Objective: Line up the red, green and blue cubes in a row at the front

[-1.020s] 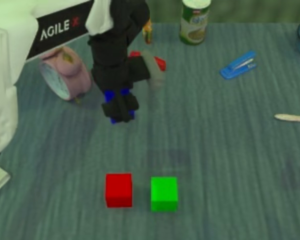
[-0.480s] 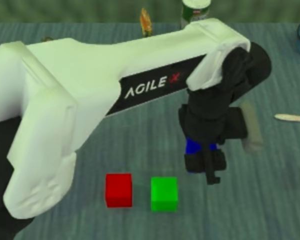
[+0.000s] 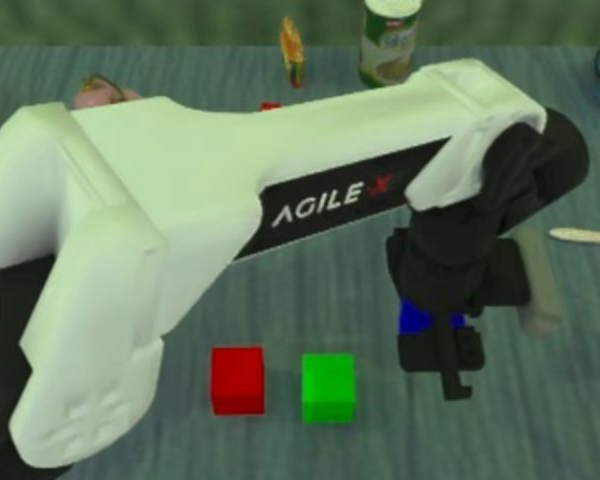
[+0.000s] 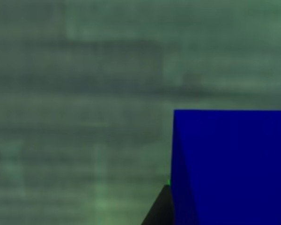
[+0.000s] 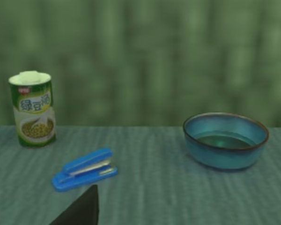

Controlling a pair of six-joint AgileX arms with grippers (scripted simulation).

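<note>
On the streaky grey-green tabletop [image 3: 130,440], plain red cube [image 3: 237,379] and green cube [image 3: 328,386] sit side by side; at their 2 o'clock, left end effector [image 3: 438,352] clamps the smooth blue cube [image 3: 417,317].

Left arm [image 3: 230,210]: black panel along its white casing, white lettering "AGILE" with a red "X" after it.

Can [image 5: 33,108], right wrist view: green label, small red brand patch near the top rim, too small to read. Beneath it, large white Chinese characters "绿豆", with a third character not clear. Same can in top view: label print illegible.

No other text legible on anything else.
</note>
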